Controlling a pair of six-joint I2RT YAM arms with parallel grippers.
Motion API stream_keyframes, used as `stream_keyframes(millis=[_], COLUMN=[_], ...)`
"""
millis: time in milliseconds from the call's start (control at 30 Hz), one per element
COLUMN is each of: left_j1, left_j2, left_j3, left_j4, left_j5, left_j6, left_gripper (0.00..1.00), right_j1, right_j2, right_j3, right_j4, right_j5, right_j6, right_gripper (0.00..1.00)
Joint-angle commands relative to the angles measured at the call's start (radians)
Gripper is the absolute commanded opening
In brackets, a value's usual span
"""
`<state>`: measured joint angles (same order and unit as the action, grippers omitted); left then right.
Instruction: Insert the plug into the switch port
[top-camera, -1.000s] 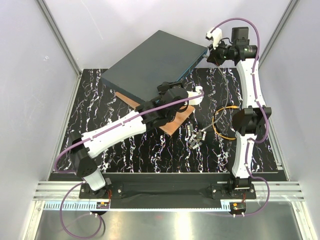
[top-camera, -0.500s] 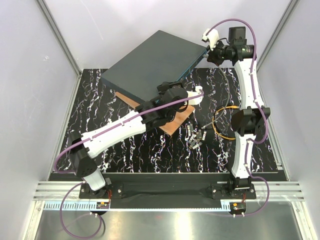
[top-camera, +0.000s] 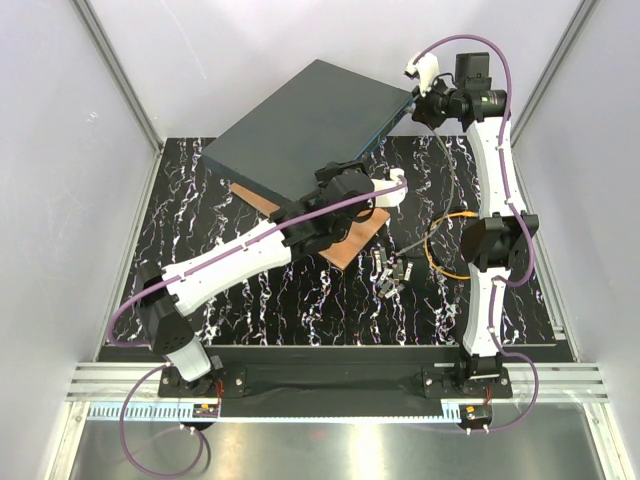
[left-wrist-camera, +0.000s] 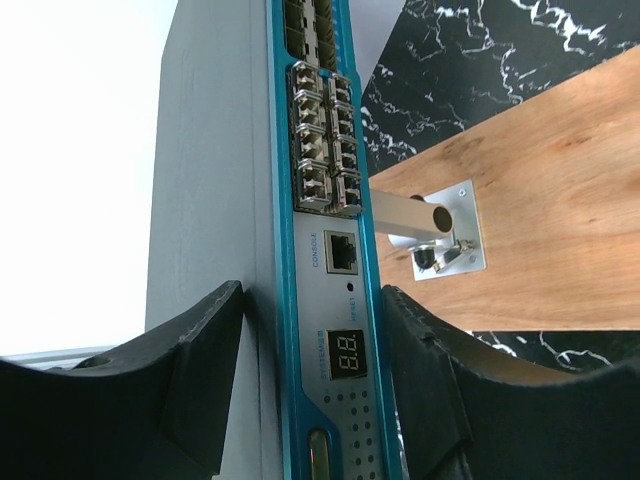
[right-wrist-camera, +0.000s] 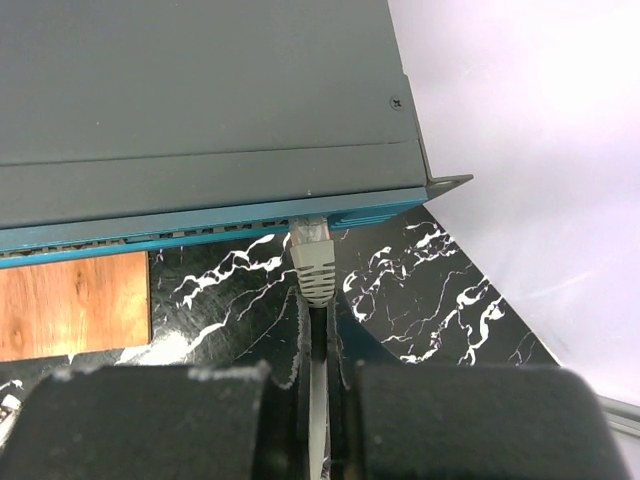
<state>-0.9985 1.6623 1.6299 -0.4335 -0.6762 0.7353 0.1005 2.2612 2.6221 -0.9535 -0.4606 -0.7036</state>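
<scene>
The switch (top-camera: 305, 120) is a flat dark grey box with a teal-blue front face (right-wrist-camera: 150, 235). My right gripper (right-wrist-camera: 318, 340) is shut on a thin grey cable. The cable's grey-booted connector (right-wrist-camera: 313, 258) has its tip at a port in the front face, near the switch's right corner. In the top view, my right gripper (top-camera: 418, 95) is at that far corner. My left gripper (left-wrist-camera: 312, 350) straddles the front end of the switch, one jaw on each flat side; it also shows in the top view (top-camera: 385, 192). An orange cable (top-camera: 429, 243) lies looped on the table. I cannot make out its yellowish plug.
The switch rests tilted on a wooden board (left-wrist-camera: 540, 200) with a metal post and bracket (left-wrist-camera: 445, 235). Stacked ports (left-wrist-camera: 325, 140) and a console port (left-wrist-camera: 342, 252) show on the front face. Small grey modules (top-camera: 390, 272) lie mid-table. White walls stand close on both sides.
My right gripper has stayed at the switch's far corner, with the grey cable in it. The left arm has not moved.
</scene>
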Motion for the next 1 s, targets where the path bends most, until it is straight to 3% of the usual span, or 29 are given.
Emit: stream_keyframes(millis=[0,133,233,467,533,733,967], left_j1=[0.149,0.155,0.155,0.155,0.155,0.155,0.149], left_j2=[-0.001,-0.004,-0.006,-0.032,-0.036,-0.064,-0.056], left_j3=[-0.056,-0.048,-0.030,-0.015,-0.008,-0.010,0.036], left_j4=[-0.252,-0.261,-0.272,-0.260,-0.266,-0.274,-0.332], left_j5=[-0.046,-0.039,-0.026,-0.017,-0.017,0.012,0.052], left_j6=[-0.037,-0.053,-0.068,-0.082,-0.085,-0.091,-0.119], left_gripper=[0.00,0.00,0.00,0.02,0.03,0.22,0.37], right_j1=[0.191,0.189,0.185,0.151,0.134,0.100,0.044], right_j2=[0.069,0.032,-0.034,-0.195,-0.225,-0.327,-0.469], right_j3=[0.026,-0.026,-0.112,-0.281,-0.330,-0.443,-0.596], right_j4=[0.429,0.389,0.334,0.251,0.240,0.161,0.042], right_j5=[-0.300,-0.253,-0.230,-0.193,-0.188,-0.185,-0.213], right_j6=[0.064,0.031,-0.017,-0.016,-0.002,0.006,-0.014], right_gripper=[0.00,0.09,0.21,0.69,0.75,0.92,0.93])
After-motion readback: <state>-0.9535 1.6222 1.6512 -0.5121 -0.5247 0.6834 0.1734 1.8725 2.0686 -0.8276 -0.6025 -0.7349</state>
